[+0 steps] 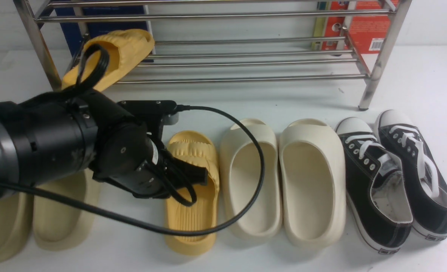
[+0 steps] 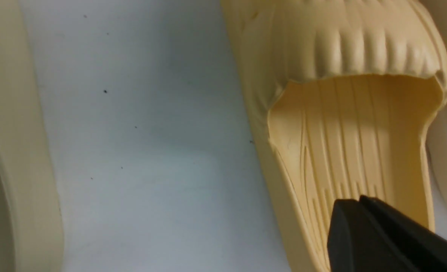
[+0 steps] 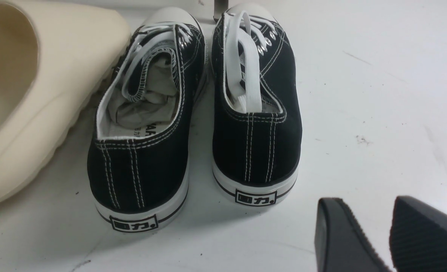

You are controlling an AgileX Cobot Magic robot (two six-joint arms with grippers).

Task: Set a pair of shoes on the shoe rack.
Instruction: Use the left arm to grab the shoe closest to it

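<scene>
One yellow slide [image 1: 122, 53] lies tilted on the left end of the chrome shoe rack's [image 1: 246, 79] lower bars. The other yellow slide [image 1: 193, 211] sits on the white table in front of the rack. It fills the right part of the left wrist view [image 2: 359, 124], showing its ribbed strap and grooved footbed. My left gripper [image 1: 202, 176] hovers over this slide's strap opening. In the left wrist view the left gripper [image 2: 359, 204] is shut and empty above the footbed. My right gripper [image 3: 374, 211] is open and empty over bare table, behind the sneakers' heels. It is out of the front view.
Two cream-white slides [image 1: 250, 177] [image 1: 312, 181] lie right of the yellow one, then two black canvas sneakers [image 1: 374, 185] [image 1: 420, 170]. Two khaki slides [image 1: 59, 211] lie at the left, partly under my left arm. A blue box [image 1: 106, 22] and an orange box [image 1: 367, 26] stand behind the rack.
</scene>
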